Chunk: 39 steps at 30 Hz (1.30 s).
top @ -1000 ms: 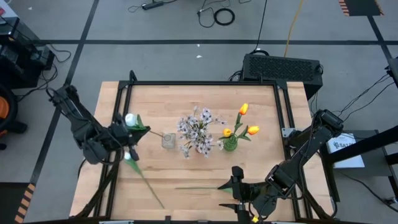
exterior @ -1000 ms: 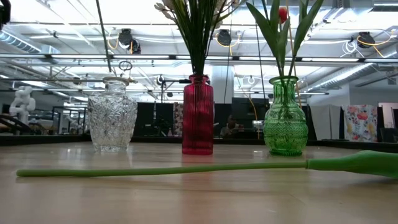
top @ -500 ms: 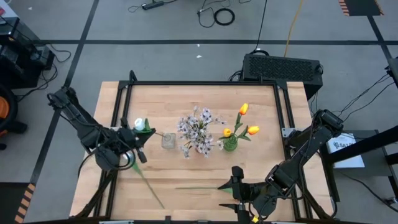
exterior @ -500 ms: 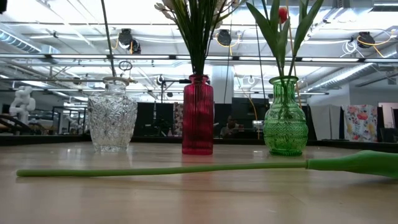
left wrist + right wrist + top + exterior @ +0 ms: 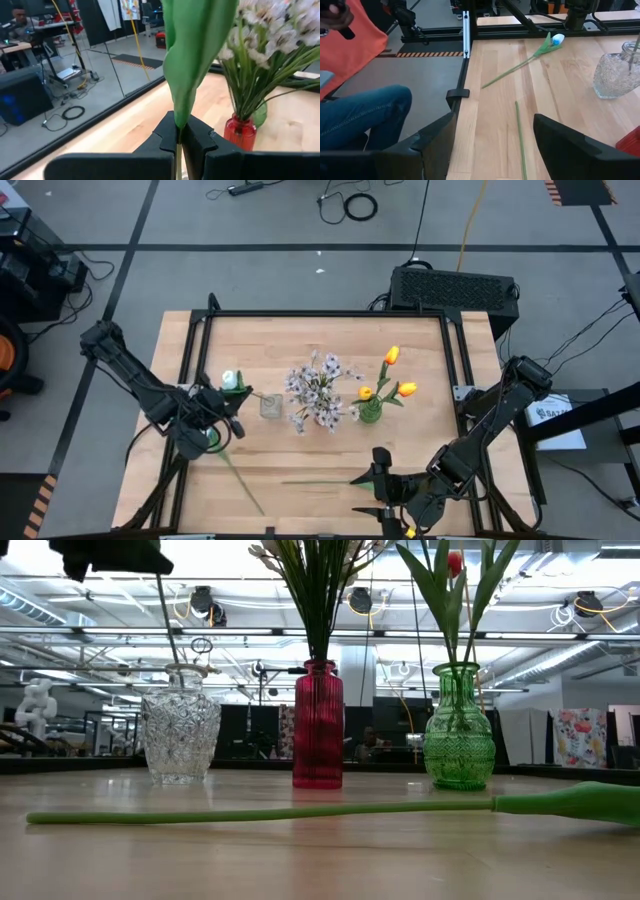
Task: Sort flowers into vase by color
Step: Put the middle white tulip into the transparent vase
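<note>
**White tulip heading for the clear vase**

Green stem is being pinched tight between the fingers of the left gripper [image 5: 205,428], which is carrying a white tulip [image 5: 231,380] just beside the clear glass vase [image 5: 270,406] toward the table's left edge. Orange-yellow tulips [image 5: 391,356] are already standing in the green vase [image 5: 459,737], and pale blossom sprays [image 5: 318,388] are filling the red vase [image 5: 318,730], so two colours look sorted. The clear vase is showing at most a thin stem. Two more flowers are lying flat: another pale tulip [image 5: 210,433] near the front-left corner and a long stem [image 5: 270,811] along the front edge. The right gripper [image 5: 382,478] is waiting there, fingers spread wide, holding nothing.
</note>
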Motion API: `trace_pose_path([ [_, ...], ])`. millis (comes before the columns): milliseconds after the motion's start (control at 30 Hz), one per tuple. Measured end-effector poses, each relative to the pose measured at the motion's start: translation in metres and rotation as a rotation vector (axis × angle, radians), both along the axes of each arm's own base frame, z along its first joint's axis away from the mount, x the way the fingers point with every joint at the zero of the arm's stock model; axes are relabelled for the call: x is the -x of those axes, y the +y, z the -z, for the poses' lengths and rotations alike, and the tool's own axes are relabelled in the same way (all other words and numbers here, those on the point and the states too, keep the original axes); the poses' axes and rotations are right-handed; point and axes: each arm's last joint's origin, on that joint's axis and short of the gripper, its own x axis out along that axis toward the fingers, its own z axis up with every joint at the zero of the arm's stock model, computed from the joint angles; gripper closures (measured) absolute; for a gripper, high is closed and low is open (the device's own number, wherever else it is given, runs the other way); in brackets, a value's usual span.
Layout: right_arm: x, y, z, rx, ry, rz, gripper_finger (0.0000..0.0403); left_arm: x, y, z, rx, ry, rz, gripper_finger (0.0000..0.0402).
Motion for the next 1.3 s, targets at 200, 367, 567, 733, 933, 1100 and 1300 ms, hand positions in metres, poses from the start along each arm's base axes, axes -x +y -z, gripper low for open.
trace_pose_path([
  [200, 0.0, -0.001, 0.0, 0.009, 0.003, 0.0, 0.0145, 0.002, 0.001, 0.012, 0.039, -0.019, -0.009, 0.0389],
  [367, 0.0, -0.001, 0.0, 0.008, 0.003, 0.001, 0.0145, 0.001, 0.001, 0.012, 0.084, -0.053, -0.014, 0.0388],
  [567, 0.0, -0.001, 0.0, 0.008, 0.003, 0.0, 0.0145, -0.001, -0.001, 0.011, 0.105, -0.044, 0.02, 0.0368],
  [733, 0.0, -0.001, 0.0, 0.007, 0.002, 0.0, 0.0145, -0.003, -0.003, 0.014, 0.101, -0.03, 0.026, 0.0333],
  [933, 0.0, -0.001, 0.0, 0.006, 0.003, 0.001, 0.0145, -0.006, -0.007, 0.019, 0.08, -0.007, 0.026, 0.0303],
  [1100, 0.0, -0.001, 0.0, 0.006, 0.003, 0.001, 0.0145, -0.007, -0.007, 0.02, 0.082, -0.007, 0.025, 0.0267],
  [1300, 0.0, -0.001, 0.0, -0.001, 0.004, 0.004, 0.0145, 0.0, -0.012, 0.017, 0.071, 0.012, 0.089, 0.0214],
])
